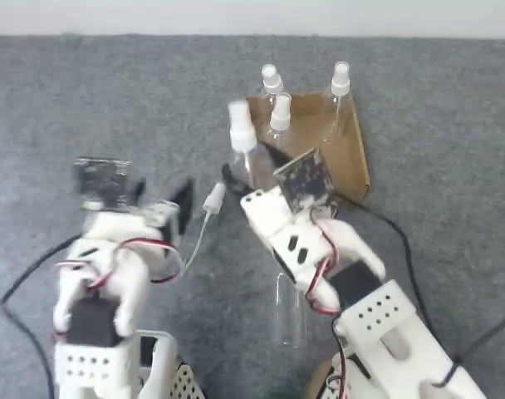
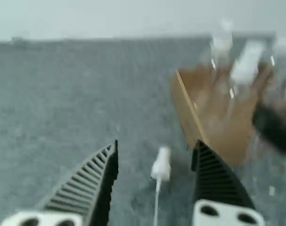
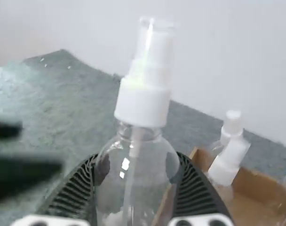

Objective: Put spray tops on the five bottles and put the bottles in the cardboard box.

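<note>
Partly cut-off bottle, in right tool

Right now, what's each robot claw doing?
Left gripper: open, holding nothing.
Right gripper: shut on a spray bottle with its top on.

Three capped bottles stand in the cardboard box — a fourth is in the right gripper; spray top, bare bottle lie loose.

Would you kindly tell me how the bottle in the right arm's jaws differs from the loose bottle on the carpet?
The gripped bottle wears a spray top; the loose bottle has none. The gripped bottle sits clamped in the right gripper; the loose bottle rests on the carpet. Both are clear.
</note>
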Robot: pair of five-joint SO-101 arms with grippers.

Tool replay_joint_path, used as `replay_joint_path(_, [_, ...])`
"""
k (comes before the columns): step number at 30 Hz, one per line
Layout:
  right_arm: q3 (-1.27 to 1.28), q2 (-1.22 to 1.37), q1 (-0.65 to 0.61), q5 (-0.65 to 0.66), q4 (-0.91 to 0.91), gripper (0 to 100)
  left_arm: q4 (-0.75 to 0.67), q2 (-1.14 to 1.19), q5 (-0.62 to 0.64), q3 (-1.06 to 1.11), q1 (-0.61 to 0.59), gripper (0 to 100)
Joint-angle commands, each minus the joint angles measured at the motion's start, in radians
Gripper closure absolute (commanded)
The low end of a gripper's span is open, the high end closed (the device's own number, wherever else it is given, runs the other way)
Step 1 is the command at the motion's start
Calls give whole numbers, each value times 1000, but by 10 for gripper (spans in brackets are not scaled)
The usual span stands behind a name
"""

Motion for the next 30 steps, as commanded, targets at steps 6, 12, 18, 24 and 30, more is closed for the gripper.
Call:
replay_joint_path(6, [-385,352,30,-9,53,993,-8,-175,-2,67,83,732])
replay_joint_path(12, [-600,473,-31,-77,272,993,-11,-227,-3,128,190,664])
replay_joint_path(18, [-620,446,-97,-75,424,993,-81,-227,-3,176,183,665])
replay_joint_path(24, [-620,344,-94,-74,549,993,-144,-227,-32,217,144,666])
replay_joint_path(30, [-620,251,-73,-12,630,993,-144,-226,-32,222,147,666])
